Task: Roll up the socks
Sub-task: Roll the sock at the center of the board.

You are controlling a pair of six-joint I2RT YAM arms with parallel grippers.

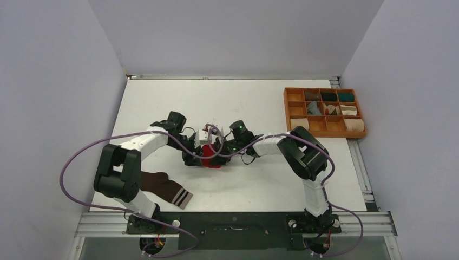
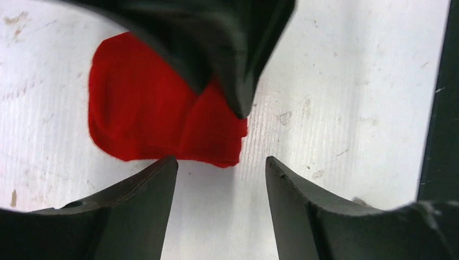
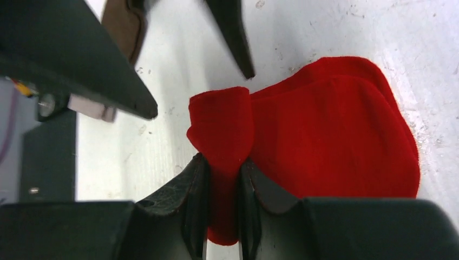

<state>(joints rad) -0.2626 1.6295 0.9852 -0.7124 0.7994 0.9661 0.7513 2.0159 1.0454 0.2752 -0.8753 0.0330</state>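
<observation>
The red sock (image 1: 212,162) lies partly folded on the white table between both grippers; no cartoon figure shows. My right gripper (image 3: 223,162) is shut on a folded-up flap of the red sock (image 3: 335,135). My left gripper (image 2: 222,165) is open and empty, its tips just short of the near edge of the red sock (image 2: 157,119). The right gripper's dark fingers (image 2: 233,54) reach over the sock from above. The dark brown sock (image 1: 165,187) with its pale-striped cuff lies flat near the left arm's base, and a bit of it shows in the right wrist view (image 3: 122,21). The grey sock is not in view.
An orange compartment tray (image 1: 286,108) with beige, cream and teal rolled bundles stands at the back right. Purple cables loop around both arms. Grey walls close in the table on the left, back and right.
</observation>
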